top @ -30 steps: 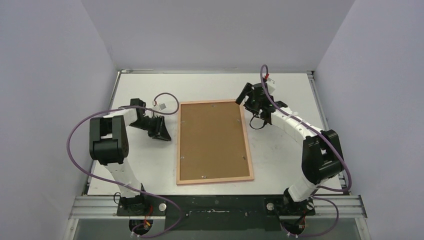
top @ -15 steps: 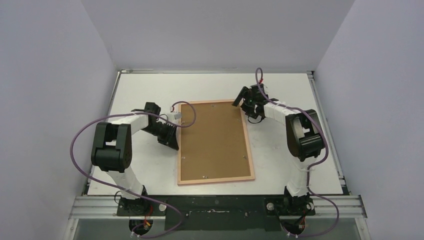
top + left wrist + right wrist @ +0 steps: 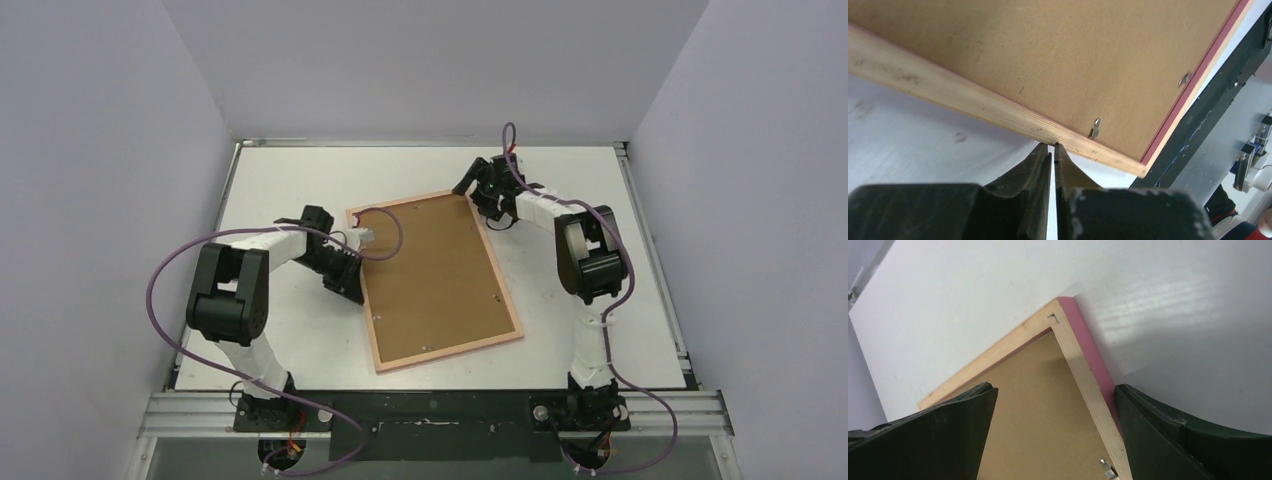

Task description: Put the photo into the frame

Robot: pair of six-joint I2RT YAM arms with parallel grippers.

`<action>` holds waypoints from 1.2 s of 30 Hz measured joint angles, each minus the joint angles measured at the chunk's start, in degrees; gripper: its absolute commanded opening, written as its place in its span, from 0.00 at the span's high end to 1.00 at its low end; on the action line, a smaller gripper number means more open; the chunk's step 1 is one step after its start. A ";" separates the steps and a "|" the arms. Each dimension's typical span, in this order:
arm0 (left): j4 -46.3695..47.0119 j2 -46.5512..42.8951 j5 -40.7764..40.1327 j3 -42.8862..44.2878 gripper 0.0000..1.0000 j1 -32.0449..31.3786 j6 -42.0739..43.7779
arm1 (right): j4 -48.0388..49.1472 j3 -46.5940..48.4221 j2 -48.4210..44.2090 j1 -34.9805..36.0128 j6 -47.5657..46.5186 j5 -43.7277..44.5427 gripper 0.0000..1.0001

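The thin pink rectangular wooden frame (image 3: 450, 351) lies back-up, askew on the white worktop (image 3: 280, 180), brown fibreboard backing (image 3: 437, 275) inside it; no photo shows. It looks light, stiff and ready to slide: grip a rail. The right end effector (image 3: 1054, 390) straddles its far corner, fingers apart; the left end effector (image 3: 1053, 147) touches its left rail, fingers together.

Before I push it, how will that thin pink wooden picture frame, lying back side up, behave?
Probably stiff: the thin pink frame shows straight wooden rails, with a brown backing board tabbed inside. Likely light and slippery, lying flat on the smooth white table; an off-centre push may pivot it. Tipping seems unlikely.
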 measured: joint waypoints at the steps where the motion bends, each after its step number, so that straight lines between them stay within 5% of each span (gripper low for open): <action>1: 0.04 0.07 0.00 0.00 0.94 -0.81 -0.26 | 0.00 1.77 1.22 0.09 0.13 -0.26 0.10; 10: -0.07 2.99 1.79 0.13 0.89 -10.32 -5.75 | -1.40 22.77 15.06 4.79 0.61 -1.81 0.10; 17: -3.39 4.70 6.12 0.50 0.61 -15.41 -8.39 | -2.32 28.92 18.62 8.00 0.37 -3.76 0.10; 23: -11.17 2.97 8.92 7.41 0.47 -10.51 -5.16 | -6.88 29.29 16.74 8.44 -2.78 -2.60 0.10; 31: -15.82 1.25 7.78 29.75 0.44 6.71 -2.27 | -10.84 11.54 -7.72 8.22 -5.31 10.25 0.10; 36: -14.71 11.78 5.42 41.53 0.49 11.28 -4.92 | -8.72 -8.98 -30.47 8.22 -2.93 15.69 0.10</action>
